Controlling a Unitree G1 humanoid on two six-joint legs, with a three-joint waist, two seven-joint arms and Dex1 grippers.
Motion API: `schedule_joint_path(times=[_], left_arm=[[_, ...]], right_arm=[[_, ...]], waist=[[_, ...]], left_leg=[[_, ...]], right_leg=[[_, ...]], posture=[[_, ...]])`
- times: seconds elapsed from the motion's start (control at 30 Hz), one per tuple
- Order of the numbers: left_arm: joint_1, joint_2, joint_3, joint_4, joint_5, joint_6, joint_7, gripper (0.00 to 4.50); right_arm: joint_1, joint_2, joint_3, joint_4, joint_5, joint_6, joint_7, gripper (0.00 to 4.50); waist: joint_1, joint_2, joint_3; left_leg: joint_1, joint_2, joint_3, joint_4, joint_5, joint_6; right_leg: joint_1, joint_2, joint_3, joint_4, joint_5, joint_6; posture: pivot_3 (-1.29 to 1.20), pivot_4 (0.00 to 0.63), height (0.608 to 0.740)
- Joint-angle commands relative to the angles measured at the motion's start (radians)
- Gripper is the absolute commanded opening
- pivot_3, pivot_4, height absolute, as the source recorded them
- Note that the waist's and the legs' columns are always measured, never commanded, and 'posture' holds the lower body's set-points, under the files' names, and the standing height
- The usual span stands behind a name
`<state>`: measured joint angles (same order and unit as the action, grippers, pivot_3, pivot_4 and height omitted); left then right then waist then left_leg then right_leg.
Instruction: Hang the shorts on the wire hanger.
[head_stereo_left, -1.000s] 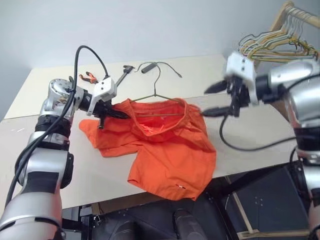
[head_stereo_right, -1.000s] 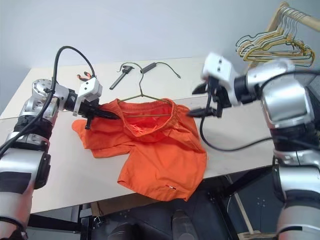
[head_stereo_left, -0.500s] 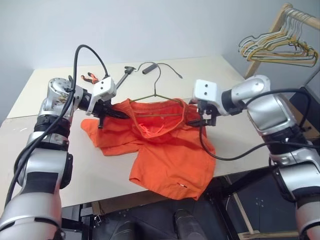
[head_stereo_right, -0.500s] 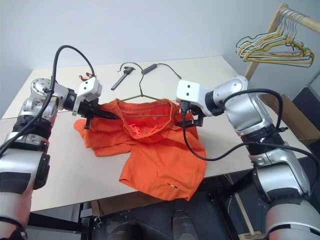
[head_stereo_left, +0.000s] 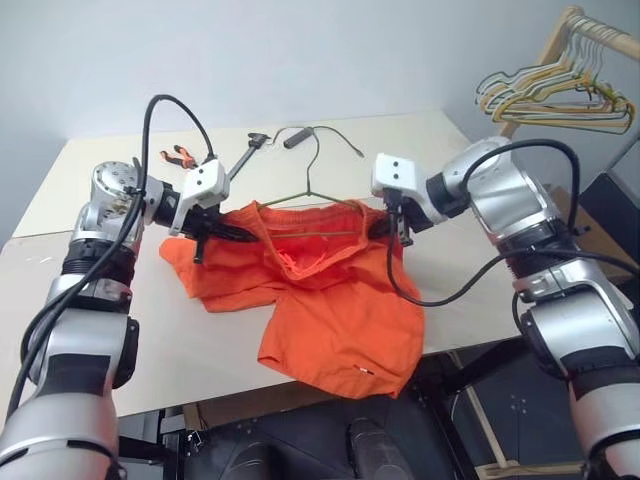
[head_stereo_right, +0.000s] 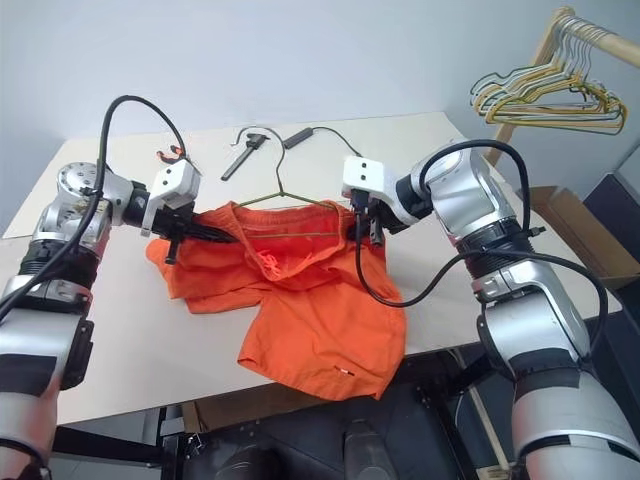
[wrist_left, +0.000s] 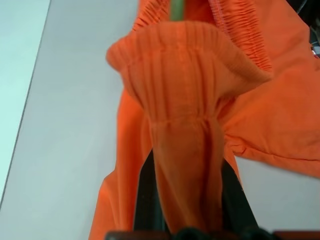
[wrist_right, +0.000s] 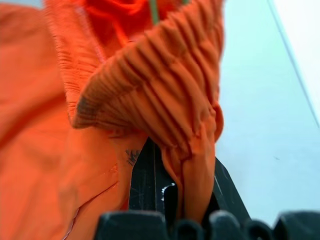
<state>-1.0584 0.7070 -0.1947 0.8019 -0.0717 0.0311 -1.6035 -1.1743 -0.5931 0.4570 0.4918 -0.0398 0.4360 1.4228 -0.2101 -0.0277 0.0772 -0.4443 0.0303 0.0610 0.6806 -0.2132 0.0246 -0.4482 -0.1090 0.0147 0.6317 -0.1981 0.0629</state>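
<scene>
Shorts (head_stereo_left: 320, 290) lie spread on the counter (head_stereo_left: 480, 270), waistband toward the far side, legs hanging toward and just over the near edge.

Left tool (head_stereo_left: 232, 231) sits at the left end of the waistband, clamped on a bunch of gathered elastic; the left wrist view shows fabric pinched between its two fingers (wrist_left: 147, 195).

Wire hanger (head_stereo_left: 312, 185) lies flat in the middle, hook pointing away toward the far side of the counter, bottom bar running left-right. The bar looks tucked inside the open waistband, shoulders and hook still outside past the far edge of the fabric. Exactly how deep the bar sits I can't tell.

Right tool (head_stereo_left: 383, 226) is at the right end of the waistband, closed on the elastic too; the right wrist view shows the gathered band pinched in its fingers (wrist_right: 145, 180).

Key geometry: hanger's long axis is parallel to the line between the two tools, and both grips straddle it, left one just off the left shoulder, right one just off the right. Arms are about equally near. My read: waistband is held at both ends with the hanger between, so the next move turns on keeping the band taut along that axis.

Pliers (head_stereo_left: 178, 155) and the dark-handled tools lie beyond the hanger, clear of it. Rack of hangers (head_stereo_left: 550, 90) stands far right, off the counter.
</scene>
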Motion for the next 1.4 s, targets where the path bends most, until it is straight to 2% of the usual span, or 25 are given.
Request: schedule_joint_path(times=[0.03, 0.13, 0.23, 0.4, 0.63, 0.67, 0.73, 0.97, 1.13, 1.27, 1.4], left_arm=[[-0.007, 0.008, -0.005, -0.039, -0.043, -0.002, -0.011, 0.00], [-0.005, 0.008, -0.014, -0.043, -0.063, -0.008, -0.011, 0.00], [-0.010, 0.002, -0.009, -0.041, -0.081, -0.010, -0.011, 0.73], [-0.031, -0.007, 0.036, -0.027, -0.114, -0.008, -0.006, 2.20], [-0.102, -0.021, 0.173, 0.002, -0.156, 0.005, 0.117, 4.41], [-0.104, -0.023, 0.189, -0.005, -0.165, 0.012, 0.130, 4.49], [-0.098, -0.042, 0.261, -0.081, -0.242, 0.136, 0.197, 4.49], [0.127, -0.104, 0.412, -0.625, -0.575, 0.609, 0.390, 4.49], [0.217, -0.165, 0.480, -0.842, -0.725, 0.759, 0.585, 4.49], [0.246, -0.181, 0.506, -0.910, -0.790, 0.796, 0.676, 4.49], [0.260, -0.175, 0.519, -0.942, -0.838, 0.808, 0.725, 4.49]], right_arm=[[-0.023, -0.013, -0.016, -0.004, -0.004, -0.014, 0.042, 0.03], [-0.002, -0.023, -0.035, -0.033, 0.020, 0.024, 0.071, 0.03], [0.042, -0.055, -0.066, -0.100, 0.062, 0.111, 0.087, 0.00], [0.169, -0.136, -0.133, -0.265, 0.129, 0.282, 0.064, 0.00], [0.376, -0.230, -0.293, -0.529, 0.268, 0.605, -0.059, 0.00], [0.398, -0.237, -0.315, -0.555, 0.286, 0.640, -0.082, 0.00], [0.471, -0.251, -0.423, -0.627, 0.322, 0.772, -0.162, 0.00], [0.642, -0.278, -0.758, -0.824, 0.360, 1.166, -0.400, 0.00], [0.688, -0.316, -0.904, -0.768, 0.390, 1.178, -0.595, 0.00], [0.666, -0.348, -0.965, -0.679, 0.414, 1.178, -0.775, 0.00], [0.577, -0.365, -1.010, -0.552, 0.437, 1.178, -0.977, 0.00]], waist=[[0.001, 0.000, 0.000], [0.001, 0.000, 0.000], [0.002, 0.000, 0.000], [0.005, 0.000, 0.000], [0.009, 0.000, 0.000], [0.009, 0.000, 0.000], [0.014, 0.000, 0.001], [0.042, 0.003, 0.002], [0.052, 0.003, 0.003], [0.051, 0.005, 0.004], [0.038, 0.005, 0.004]], left_leg=[[0.000, 0.000, 0.000, 0.000, 0.000, 0.000], [0.000, 0.000, 0.000, 0.000, 0.000, 0.000], [0.000, 0.000, 0.000, 0.000, 0.000, 0.000], [0.000, 0.000, -0.001, 0.001, 0.000, 0.000], [0.003, 0.000, -0.001, 0.001, -0.001, 0.002], [0.004, 0.000, -0.001, 0.000, -0.002, 0.003], [0.006, 0.000, -0.001, 0.000, -0.002, 0.003], [0.007, 0.001, -0.001, 0.001, -0.003, 0.005], [0.011, 0.000, 0.000, 0.001, -0.004, 0.005], [0.025, 0.000, 0.001, -0.003, -0.005, 0.004], [0.028, 0.000, 0.002, -0.003, -0.006, 0.004]], right_leg=[[0.000, 0.000, 0.000, 0.000, 0.000, 0.000], [0.000, 0.000, 0.000, 0.000, 0.000, 0.000], [0.000, 0.000, 0.000, 0.000, 0.000, 0.000], [0.001, 0.000, -0.001, -0.001, 0.000, 0.000], [0.004, 0.000, -0.001, -0.002, 0.000, 0.000], [0.006, 0.000, -0.001, -0.002, 0.000, 0.000], [0.008, 0.000, -0.001, -0.003, 0.000, 0.000], [0.010, -0.001, 0.001, -0.003, 0.000, 0.001], [0.012, -0.001, 0.002, -0.006, 0.000, 0.000], [0.025, -0.001, 0.002, -0.010, -0.003, -0.002], [0.027, -0.001, 0.003, -0.009, -0.005, -0.003]], posture=[[-0.16, 0.023, 0.740], [-0.16, 0.026, 0.740], [-0.17, 0.032, 0.740], [-0.18, 0.047, 0.740], [-0.19, 0.071, 0.740], [-0.19, 0.073, 0.740], [-0.19, 0.081, 0.740], [-0.24, 0.100, 0.740], [-0.26, 0.110, 0.740], [-0.27, 0.115, 0.740], [-0.27, 0.112, 0.740]])
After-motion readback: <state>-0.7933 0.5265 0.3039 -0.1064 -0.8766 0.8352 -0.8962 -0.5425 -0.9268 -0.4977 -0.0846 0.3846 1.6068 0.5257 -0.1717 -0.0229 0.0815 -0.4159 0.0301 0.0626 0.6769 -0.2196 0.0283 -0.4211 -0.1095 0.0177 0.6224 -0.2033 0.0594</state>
